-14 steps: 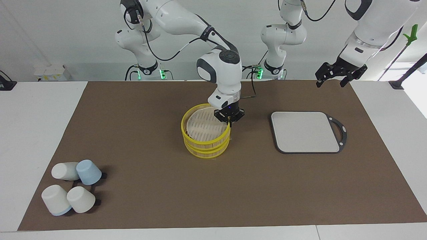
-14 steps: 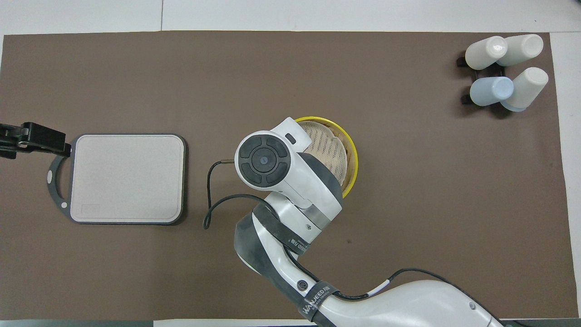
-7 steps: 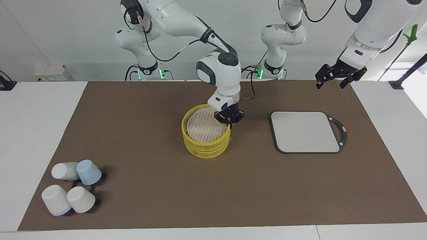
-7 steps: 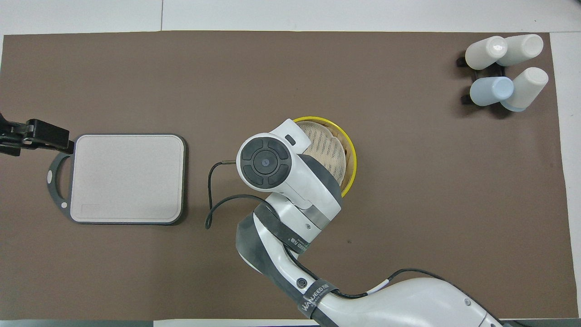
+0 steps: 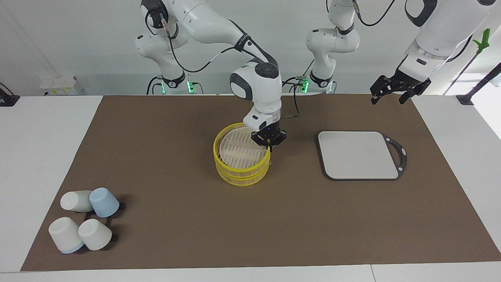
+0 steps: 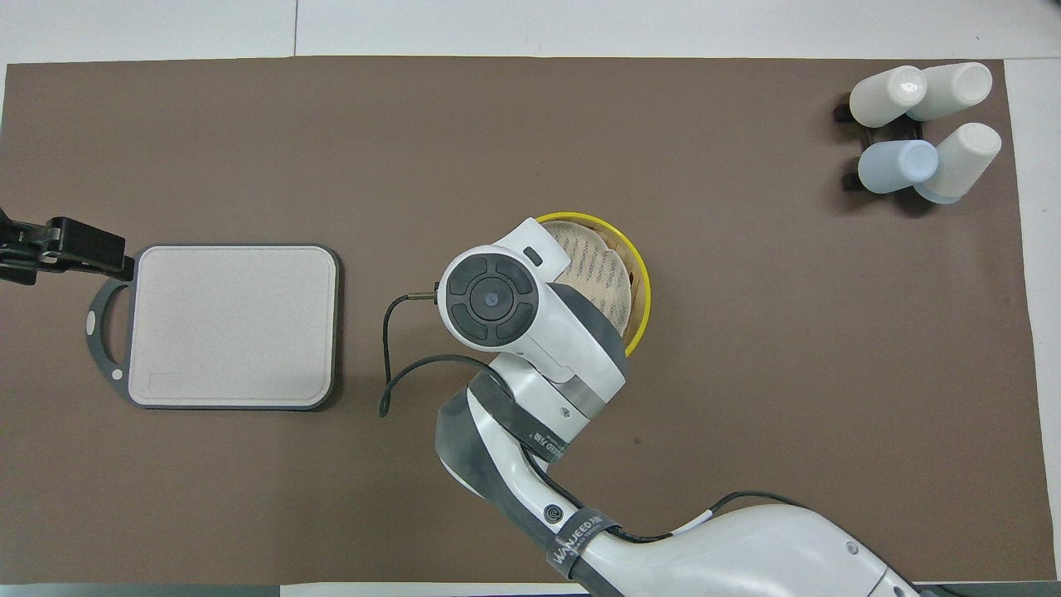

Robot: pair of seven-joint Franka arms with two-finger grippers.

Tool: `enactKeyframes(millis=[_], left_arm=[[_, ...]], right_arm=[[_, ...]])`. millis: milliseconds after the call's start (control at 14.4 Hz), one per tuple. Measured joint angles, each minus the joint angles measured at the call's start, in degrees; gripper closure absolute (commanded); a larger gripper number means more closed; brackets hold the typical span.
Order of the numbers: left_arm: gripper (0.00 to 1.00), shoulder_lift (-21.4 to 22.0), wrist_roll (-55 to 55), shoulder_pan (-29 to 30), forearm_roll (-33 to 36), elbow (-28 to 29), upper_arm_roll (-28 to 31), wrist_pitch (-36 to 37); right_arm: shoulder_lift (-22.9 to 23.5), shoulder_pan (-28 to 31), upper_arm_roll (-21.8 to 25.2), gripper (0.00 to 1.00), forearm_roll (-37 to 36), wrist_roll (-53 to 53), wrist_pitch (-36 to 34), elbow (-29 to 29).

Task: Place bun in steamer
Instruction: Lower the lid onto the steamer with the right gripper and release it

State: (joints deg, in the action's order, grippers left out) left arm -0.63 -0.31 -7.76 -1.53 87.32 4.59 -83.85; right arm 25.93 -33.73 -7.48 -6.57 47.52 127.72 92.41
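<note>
Gripping end, right arm: the right gripper [image 5: 269, 143] hangs at the steamer's rim, on the side toward the left arm's end of the table; its fingertips meet, pointing down at the yellow rim. Whether they pinch the rim or only touch it, I cannot tell.
Left arm: waits; the left gripper [image 5: 387, 99] is up in the air over the mat's edge at the left arm's end, fingers spread wide, nothing between them.
Steamer: the steamer [image 5: 235, 172] stands mid-mat, two yellow-rimmed tiers stacked, pale slatted disc inside the top one.
Bun: the bun shows in neither view; where it is cannot be told.
Facing view only: shows the right gripper's black fingers and where they meet the rim; shows both tiers from the side.
Overhead view only: the right arm's wrist covers its gripper and the part of the steamer [image 6: 634, 265] nearest the robots and the left arm's end; the left gripper [image 6: 83, 249] appears over the mat just beside the cutting board's handle ring.
Cutting board: the grey cutting board [image 5: 358, 154] lies flat toward the left arm's end, well apart from the steamer.
Cups: four cups [image 5: 84, 219] cluster at the right arm's end, farther from the robots than the steamer, three white and one pale blue.
Mat: the brown mat [image 5: 156, 156] lies under all of it.
</note>
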Motion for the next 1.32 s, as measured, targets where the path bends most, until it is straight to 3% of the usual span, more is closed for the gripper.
enactKeyframes(millis=[486,556,625,694,972,1181,1319], left_arm=[[0.0,0.0,0.0,0.0,0.0,0.05,0.0,-0.05],[0.0,0.0,0.0,0.0,0.0,0.05,0.0,-0.08],[0.0,0.0,0.0,0.0,0.0,0.05,0.0,-0.11],[0.0,0.0,0.0,0.0,0.0,0.05,0.0,-0.13],[0.0,0.0,0.0,0.0,0.0,0.05,0.0,-0.18],[0.0,0.0,0.0,0.0,0.0,0.1,0.0,-0.21],[0.0,0.0,0.0,0.0,0.0,0.15,0.0,-0.35]], right_arm=[[-0.63,0.23,-0.01,1.0,0.0,0.0,2.3,1.68],[-0.66,0.23,-0.01,0.78,0.0,0.0,2.37,1.74],[-0.68,0.23,-0.01,0.35,0.01,0.0,2.45,1.79],[-0.65,0.23,-0.02,0.03,0.02,0.0,2.93,2.14],[-0.71,0.18,-0.16,0.0,0.02,-0.01,1.63,2.21],[-1.68,1.62,0.37,0.0,-0.22,-2.73,-7.62,-1.92],[-4.9,5.52,0.52,0.0,-0.2,-10.14,-13.08,-3.72]])
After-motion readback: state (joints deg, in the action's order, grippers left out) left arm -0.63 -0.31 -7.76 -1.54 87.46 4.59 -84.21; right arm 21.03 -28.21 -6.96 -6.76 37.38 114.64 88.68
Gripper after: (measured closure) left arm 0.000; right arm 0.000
